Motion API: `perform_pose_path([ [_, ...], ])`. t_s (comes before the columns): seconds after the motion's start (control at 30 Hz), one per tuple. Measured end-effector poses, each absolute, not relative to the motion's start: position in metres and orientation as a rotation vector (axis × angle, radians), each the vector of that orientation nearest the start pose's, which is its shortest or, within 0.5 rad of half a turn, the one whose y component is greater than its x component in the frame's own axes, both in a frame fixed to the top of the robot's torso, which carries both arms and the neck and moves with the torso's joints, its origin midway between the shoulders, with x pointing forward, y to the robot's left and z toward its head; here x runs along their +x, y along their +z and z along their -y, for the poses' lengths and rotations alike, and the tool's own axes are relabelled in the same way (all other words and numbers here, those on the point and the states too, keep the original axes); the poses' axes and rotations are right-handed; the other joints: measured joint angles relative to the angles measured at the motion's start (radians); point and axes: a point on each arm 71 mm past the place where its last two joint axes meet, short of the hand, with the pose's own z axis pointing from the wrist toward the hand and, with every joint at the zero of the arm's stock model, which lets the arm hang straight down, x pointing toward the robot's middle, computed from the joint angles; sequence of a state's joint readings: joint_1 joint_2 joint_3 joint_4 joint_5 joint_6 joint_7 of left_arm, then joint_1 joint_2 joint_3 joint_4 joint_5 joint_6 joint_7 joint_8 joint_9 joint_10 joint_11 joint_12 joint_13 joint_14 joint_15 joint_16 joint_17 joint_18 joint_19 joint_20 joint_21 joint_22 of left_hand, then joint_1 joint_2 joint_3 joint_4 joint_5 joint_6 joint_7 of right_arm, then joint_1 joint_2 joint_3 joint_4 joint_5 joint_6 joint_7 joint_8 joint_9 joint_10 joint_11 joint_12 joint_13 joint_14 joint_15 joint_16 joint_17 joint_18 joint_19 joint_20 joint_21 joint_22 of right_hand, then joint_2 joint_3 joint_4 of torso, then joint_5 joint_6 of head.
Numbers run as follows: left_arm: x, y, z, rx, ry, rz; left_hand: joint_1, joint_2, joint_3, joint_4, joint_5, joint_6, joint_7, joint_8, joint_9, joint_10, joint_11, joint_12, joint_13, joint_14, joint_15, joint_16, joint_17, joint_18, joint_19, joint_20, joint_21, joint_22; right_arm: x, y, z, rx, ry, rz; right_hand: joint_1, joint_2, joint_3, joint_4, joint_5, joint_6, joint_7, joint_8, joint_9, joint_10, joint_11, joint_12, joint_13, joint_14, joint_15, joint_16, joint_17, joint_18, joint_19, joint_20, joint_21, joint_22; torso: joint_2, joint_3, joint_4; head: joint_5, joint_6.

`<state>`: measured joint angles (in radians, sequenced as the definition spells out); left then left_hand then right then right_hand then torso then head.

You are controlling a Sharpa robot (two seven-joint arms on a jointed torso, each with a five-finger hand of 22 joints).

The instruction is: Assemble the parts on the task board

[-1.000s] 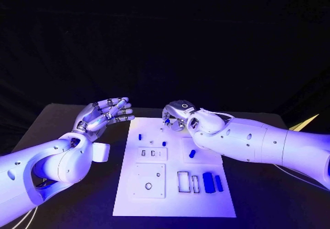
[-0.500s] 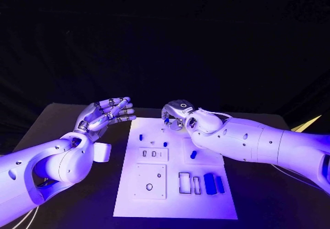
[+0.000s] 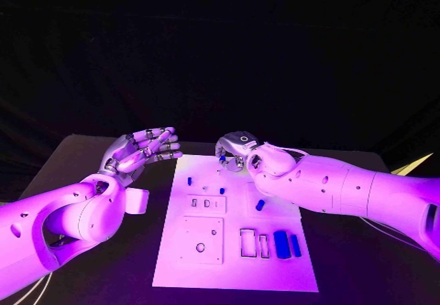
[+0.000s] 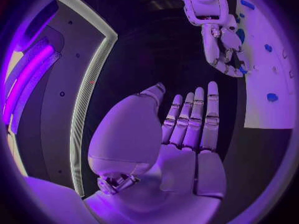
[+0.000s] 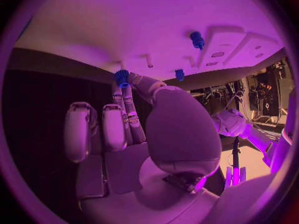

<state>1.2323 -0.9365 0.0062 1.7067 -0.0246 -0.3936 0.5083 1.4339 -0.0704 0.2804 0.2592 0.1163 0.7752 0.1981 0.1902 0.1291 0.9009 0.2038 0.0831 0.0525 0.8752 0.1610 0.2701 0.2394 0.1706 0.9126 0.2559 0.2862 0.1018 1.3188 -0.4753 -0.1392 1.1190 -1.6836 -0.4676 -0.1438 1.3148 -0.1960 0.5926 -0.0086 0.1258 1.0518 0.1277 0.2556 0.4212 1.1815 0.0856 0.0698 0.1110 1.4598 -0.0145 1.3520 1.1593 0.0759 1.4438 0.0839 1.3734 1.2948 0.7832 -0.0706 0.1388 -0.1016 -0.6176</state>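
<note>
Right robot hand point(image 3: 236, 154): mine, over the far end of the task board point(image 3: 234, 270), pinching a small ribbed blue part point(image 5: 121, 77) at its fingertips.
Left robot hand point(image 3: 142, 150): released, fingers straight and apart, just off the board's far left corner.
Progress: early, I judge; several blue parts point(image 3: 282, 244) lie loose on the board.
Left to do: seat the pinched part, then the others.
Materials: smooth white board with raised blocks and cut slots; matte black table point(image 3: 353, 254).

White task board point(image 3: 234, 267); blue parts point(image 3: 281, 244); black table point(image 3: 357, 254).

Task board point(image 4: 268, 59) within the frame
</note>
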Motion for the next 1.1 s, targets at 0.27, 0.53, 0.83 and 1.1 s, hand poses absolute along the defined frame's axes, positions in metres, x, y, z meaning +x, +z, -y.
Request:
perform_pose_path([
  [0.27, 0.4649, -0.1236, -0.2068, -0.98, -1.65, -1.245, 0.0, 0.0, 0.0, 0.0, 0.0, 0.0, 0.0, 0.0, 0.0, 0.0, 0.0, 0.0, 0.0, 0.0, 0.0, 0.0, 0.0, 0.0, 0.0, 0.0, 0.0, 0.0, 0.5581, -0.1598, 0.124, -0.381, 0.449, -1.398, 0.0, 0.0, 0.0, 0.0, 0.0, 0.0, 0.0, 0.0, 0.0, 0.0, 0.0, -0.007, 0.0, 0.0, 0.0, 0.0, 0.0, 0.0, 0.0, 0.0, 0.0, 0.0, 0.001, -0.0011, 0.0, 0.002, 0.002],
  [0.53, 0.4657, -0.1238, -0.2081, -0.982, -1.644, -1.245, 0.0, 0.0, 0.0, 0.0, 0.0, 0.0, 0.0, 0.0, 0.0, 0.0, 0.0, 0.0, 0.0, 0.0, 0.0, 0.0, 0.0, 0.0, 0.0, 0.0, 0.0, 0.0, 0.5569, -0.1621, 0.1234, -0.385, 0.453, -1.411, 0.0, 0.0, 0.0, 0.0, -0.001, 0.0, 0.0, 0.0, 0.001, 0.003, -0.003, -0.007, 0.0, 0.0, 0.0, 0.0, 0.0, 0.0, 0.0, 0.0, 0.0, 0.0, 0.003, -0.0012, 0.0003, 0.001, 0.001],
  [0.83, 0.4664, -0.1238, -0.2091, -0.983, -1.64, -1.244, 0.002, -0.002, 0.0, 0.0, 0.0, 0.0, 0.0, 0.0, 0.0, 0.0, 0.0, 0.0, 0.0, 0.0, 0.0, 0.0, 0.0, 0.0, 0.0, 0.0, 0.0, 0.0, 0.5571, -0.1617, 0.1247, -0.383, 0.452, -1.414, 0.0, 0.0, 0.001, -0.001, -0.001, 0.0, 0.0, 0.0, 0.001, 0.003, -0.003, -0.012, 0.0, 0.0, 0.0, 0.0, 0.0, 0.0, 0.0, 0.0, 0.0, 0.0, 0.004, -0.0018, 0.001, 0.0, 0.0],
  [1.1, 0.4669, -0.1236, -0.2098, -0.983, -1.638, -1.243, 0.002, -0.002, 0.0, 0.0, 0.0, 0.0, 0.0, 0.0, 0.0, 0.0, 0.0, 0.0, 0.0, 0.0, 0.0, 0.0, 0.0, 0.0, 0.0, 0.0, 0.0, 0.0, 0.5568, -0.1614, 0.1249, -0.38, 0.455, -1.408, 0.0, 0.0, 0.001, -0.001, -0.001, -0.005, 0.005, 0.0, 0.007, 0.003, -0.003, -0.012, 0.0, 0.0, 0.0, 0.0, -0.002, 0.0, 0.0, 0.0, -0.001, 0.0, 0.005, -0.0018, 0.0012, 0.0, 0.001],
])
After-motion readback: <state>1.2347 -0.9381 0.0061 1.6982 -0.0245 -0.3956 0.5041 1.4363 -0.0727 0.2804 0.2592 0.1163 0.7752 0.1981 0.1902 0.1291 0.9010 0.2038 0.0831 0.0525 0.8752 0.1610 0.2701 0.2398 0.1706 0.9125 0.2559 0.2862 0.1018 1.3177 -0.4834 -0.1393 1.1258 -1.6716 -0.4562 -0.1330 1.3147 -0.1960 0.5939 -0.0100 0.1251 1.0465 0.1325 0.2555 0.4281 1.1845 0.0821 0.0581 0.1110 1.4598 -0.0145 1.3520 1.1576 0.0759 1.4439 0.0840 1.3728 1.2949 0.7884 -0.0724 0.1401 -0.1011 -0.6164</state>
